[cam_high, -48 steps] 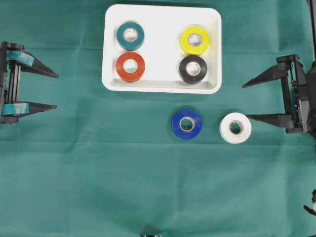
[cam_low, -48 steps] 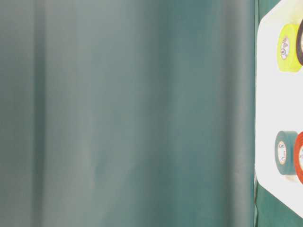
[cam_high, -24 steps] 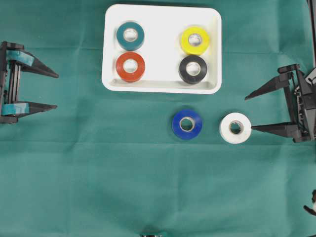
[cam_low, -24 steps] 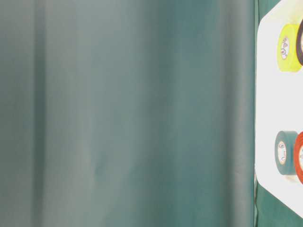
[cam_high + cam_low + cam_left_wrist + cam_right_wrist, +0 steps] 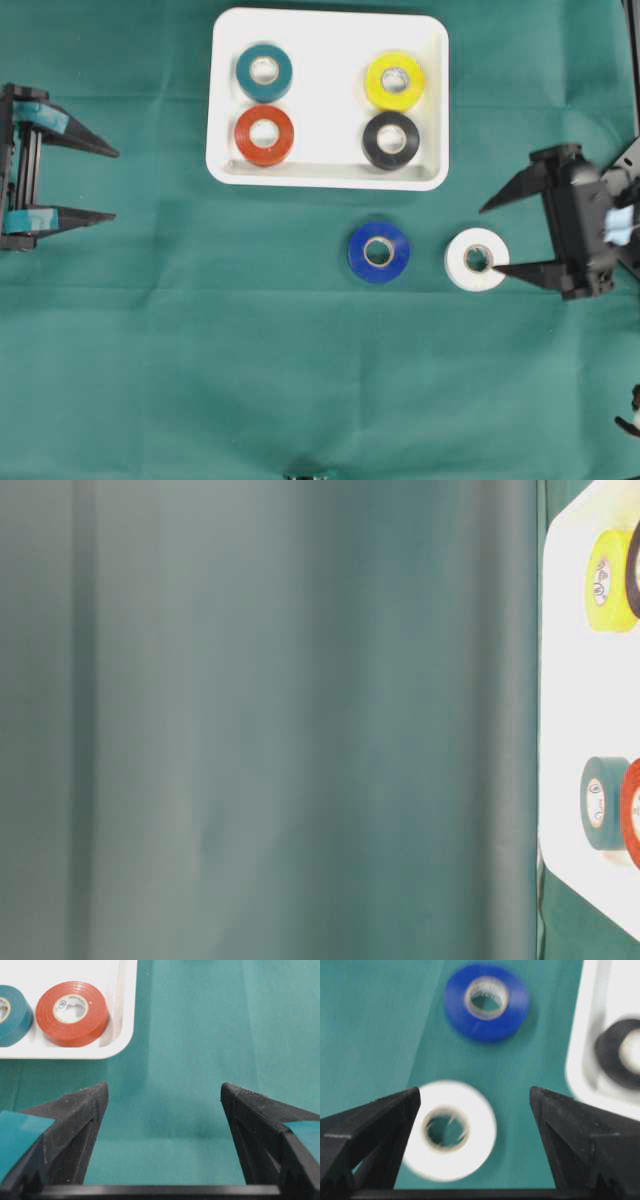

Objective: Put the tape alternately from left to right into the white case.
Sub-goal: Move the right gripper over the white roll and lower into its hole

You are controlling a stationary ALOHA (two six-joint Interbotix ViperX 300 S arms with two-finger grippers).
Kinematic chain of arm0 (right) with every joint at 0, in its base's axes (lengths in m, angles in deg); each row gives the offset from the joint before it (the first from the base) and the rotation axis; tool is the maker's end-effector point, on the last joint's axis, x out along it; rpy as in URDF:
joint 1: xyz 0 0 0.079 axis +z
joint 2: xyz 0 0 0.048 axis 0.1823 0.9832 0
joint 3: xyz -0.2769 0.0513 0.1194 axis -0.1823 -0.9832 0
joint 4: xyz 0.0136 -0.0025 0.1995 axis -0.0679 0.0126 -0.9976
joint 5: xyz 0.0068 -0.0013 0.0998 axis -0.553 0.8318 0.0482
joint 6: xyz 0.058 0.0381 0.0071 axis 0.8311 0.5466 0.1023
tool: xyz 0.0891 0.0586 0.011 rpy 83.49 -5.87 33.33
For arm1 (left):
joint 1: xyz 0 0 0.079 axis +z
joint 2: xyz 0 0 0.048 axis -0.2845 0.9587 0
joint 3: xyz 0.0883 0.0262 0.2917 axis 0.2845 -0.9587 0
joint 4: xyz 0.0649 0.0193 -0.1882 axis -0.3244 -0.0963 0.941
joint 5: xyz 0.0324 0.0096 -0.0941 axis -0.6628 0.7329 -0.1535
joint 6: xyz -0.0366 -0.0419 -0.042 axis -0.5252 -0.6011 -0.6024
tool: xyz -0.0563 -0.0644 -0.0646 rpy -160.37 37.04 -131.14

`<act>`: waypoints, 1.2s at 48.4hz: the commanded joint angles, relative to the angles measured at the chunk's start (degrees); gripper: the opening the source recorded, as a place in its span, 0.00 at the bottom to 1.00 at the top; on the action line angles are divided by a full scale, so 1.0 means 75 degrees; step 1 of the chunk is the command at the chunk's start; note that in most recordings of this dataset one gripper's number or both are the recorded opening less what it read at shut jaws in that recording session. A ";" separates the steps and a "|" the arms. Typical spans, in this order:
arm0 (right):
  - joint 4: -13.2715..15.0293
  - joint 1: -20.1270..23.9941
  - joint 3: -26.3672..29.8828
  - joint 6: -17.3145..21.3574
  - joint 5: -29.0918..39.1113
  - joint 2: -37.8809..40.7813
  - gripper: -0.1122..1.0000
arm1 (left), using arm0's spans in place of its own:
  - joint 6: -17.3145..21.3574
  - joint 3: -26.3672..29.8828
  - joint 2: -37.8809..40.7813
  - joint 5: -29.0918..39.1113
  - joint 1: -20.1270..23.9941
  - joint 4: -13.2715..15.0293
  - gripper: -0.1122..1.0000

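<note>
The white case (image 5: 330,100) lies at the top centre and holds a teal tape (image 5: 264,72) and a red tape (image 5: 264,135) on its left, a yellow tape (image 5: 394,81) and a black tape (image 5: 391,140) on its right. On the cloth below it lie a blue tape (image 5: 378,251) and a white tape (image 5: 476,259). My right gripper (image 5: 483,239) is open, its lower fingertip over the white tape's right edge. In the right wrist view the white tape (image 5: 475,1125) sits by the left finger, partly between the jaws. My left gripper (image 5: 115,184) hangs open and empty at the far left.
Green cloth covers the table. The left wrist view shows the case's corner (image 5: 127,1015) with the red tape (image 5: 71,1012) ahead and to the left. The table-level view is mostly a blurred green cloth, with the case (image 5: 570,680) at its right edge.
My right gripper has moved left and slightly down, bringing its lower finger over the white tape. The left gripper and all tapes have stayed put.
</note>
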 commanded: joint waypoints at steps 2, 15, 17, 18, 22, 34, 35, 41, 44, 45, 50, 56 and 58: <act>-0.0316 0.0199 0.0422 0.0188 0.0844 0.0188 0.63 | 0.0000 0.0082 0.0023 -0.0059 -0.0012 -0.0012 0.91; -0.0621 0.0246 0.0563 0.0492 0.1547 0.0305 0.63 | 0.0000 0.0070 0.0023 -0.0059 -0.0023 0.0000 0.91; -0.0621 0.0246 0.0551 0.0492 0.1547 0.0305 0.63 | 0.0000 0.0070 0.0023 -0.0047 -0.0012 0.0000 0.91; -0.0621 0.0246 0.0563 0.0492 0.1547 0.0305 0.63 | 0.0000 0.0070 0.0023 -0.0047 -0.0012 0.0000 0.91; -0.0609 0.0246 0.0563 0.0504 0.1547 0.0328 0.63 | 0.0000 0.0070 0.0023 -0.0047 -0.0023 0.0000 0.91; -0.0562 0.0176 0.0563 0.0516 0.1523 0.0668 0.63 | 0.0000 0.0070 0.0023 -0.0047 -0.0023 0.0000 0.91; -0.0562 0.0152 0.0574 0.0516 0.1512 0.0727 0.63 | 0.0000 0.0070 0.0023 -0.0059 -0.0023 0.0000 0.91; -0.0527 0.0000 0.0574 0.0516 0.1383 0.1125 0.63 | 0.0000 0.0070 0.0023 -0.0059 -0.0012 -0.0012 0.91; -0.0504 -0.0059 0.0574 0.0504 0.1254 0.1313 0.63 | 0.0000 0.0047 0.0023 -0.0059 -0.0012 -0.0012 0.91; -0.0480 -0.0082 0.0586 0.0504 0.1172 0.1383 0.63 | 0.0000 0.0047 0.0023 -0.0059 -0.0023 0.0000 0.91; -0.0398 -0.0129 0.0609 0.0504 0.0844 0.1699 0.63 | 0.0000 0.0012 0.0023 -0.0070 -0.0012 0.0000 0.90; -0.0223 -0.0199 0.0656 0.0504 0.0586 0.2086 0.63 | 0.0000 -0.0035 0.0023 -0.0082 -0.0012 0.0000 0.91; -0.0187 -0.0234 0.0656 0.0504 0.0574 0.2191 0.63 | 0.0000 -0.0035 0.0023 -0.0082 -0.0023 -0.0012 0.91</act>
